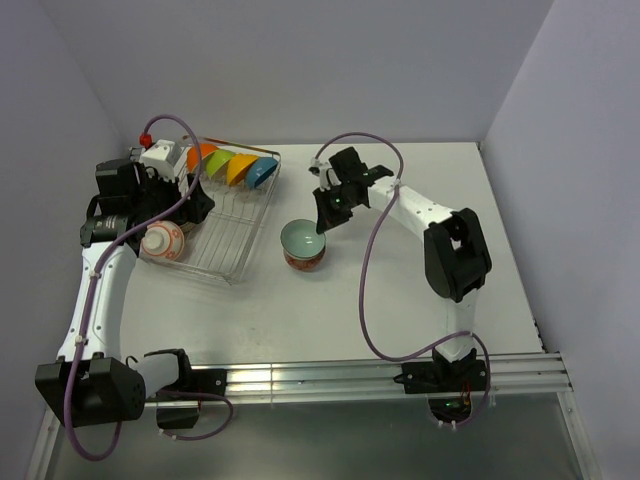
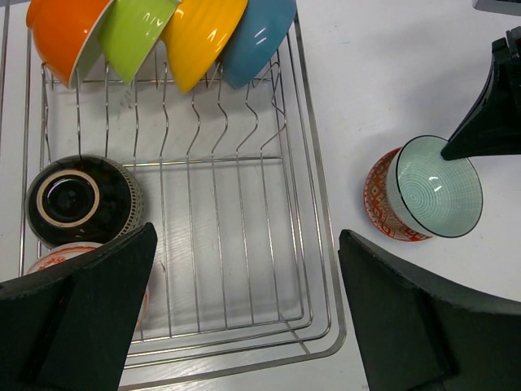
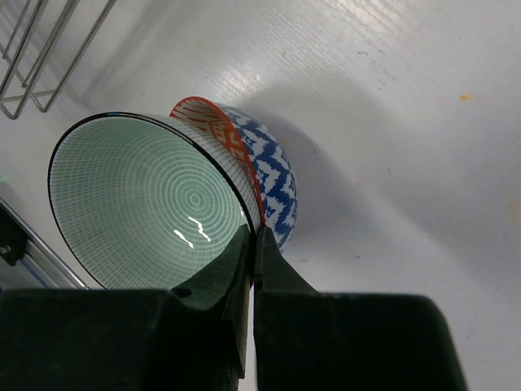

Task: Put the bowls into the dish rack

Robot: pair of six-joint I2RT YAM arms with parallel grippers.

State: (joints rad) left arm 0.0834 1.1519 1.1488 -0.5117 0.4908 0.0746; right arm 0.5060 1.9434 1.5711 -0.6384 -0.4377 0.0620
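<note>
Right gripper: my right gripper (image 3: 253, 244) is pinched down on the rim of the pale teal bowl (image 3: 146, 199), one finger inside the bowl and one outside, with almost no gap left between them.
Pale teal bowl: it sits tilted inside a red-and-blue patterned bowl (image 3: 273, 175); both are on the white table (image 1: 400, 290), just right of the dish rack (image 1: 235, 235) and outside it.
Left gripper: my left gripper (image 2: 244, 309) is spread as wide as it goes, holds nothing, and hangs over the near part of the rack.
Rack, far row: four bowls stand on edge among the tines, side by side: orange bowl (image 2: 61, 32), green bowl (image 2: 138, 28), yellow-orange bowl (image 2: 203, 37), blue bowl (image 2: 256, 41).
Rack, left side: a black bowl (image 2: 77, 199) lies upside down; just nearer to me is a white bowl with red pattern (image 1: 162, 240), partly hidden behind my left finger in the wrist view.
</note>
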